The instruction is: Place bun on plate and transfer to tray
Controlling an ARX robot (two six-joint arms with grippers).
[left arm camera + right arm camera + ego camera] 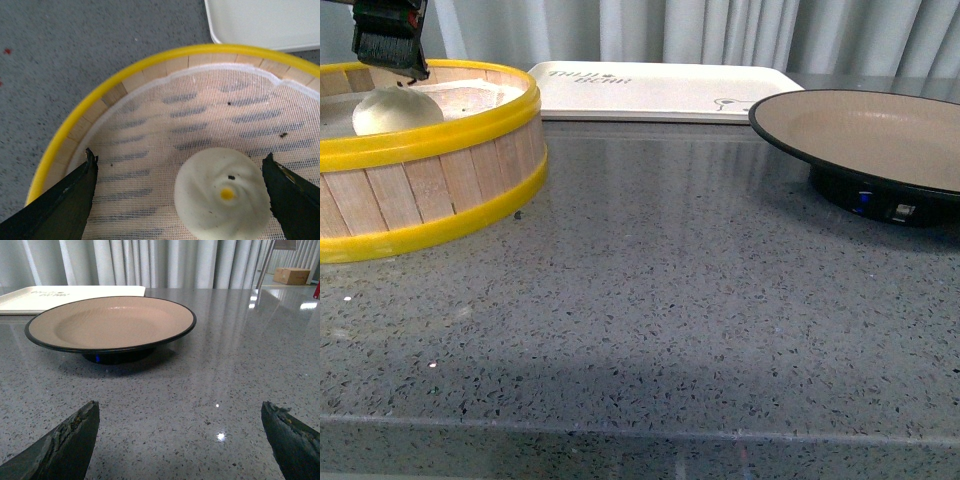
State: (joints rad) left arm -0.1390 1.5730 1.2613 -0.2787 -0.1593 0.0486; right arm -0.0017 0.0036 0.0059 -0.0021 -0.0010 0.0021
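The white bun (pixel 392 108) lies in the yellow-rimmed wooden steamer basket (pixel 460 180) at the left. In the left wrist view the bun (pixel 222 195) has a yellow dot on top and lies on white mesh cloth. My left gripper (pixel 180 195) is open just above the bun, its fingers either side without touching; it shows in the front view (pixel 388 40). The tan plate with black rim (pixel 880 135) stands at the right, also in the right wrist view (pixel 112 322). My right gripper (pixel 180 440) is open, low over the counter before the plate. The cream tray (pixel 660 90) lies at the back.
The grey speckled counter (pixel 650 300) stretches between basket and plate. Curtains hang behind the tray. The tray's corner shows in the left wrist view (pixel 260 22) and its edge in the right wrist view (pixel 60 295). A cardboard box (pixel 292 275) sits far off.
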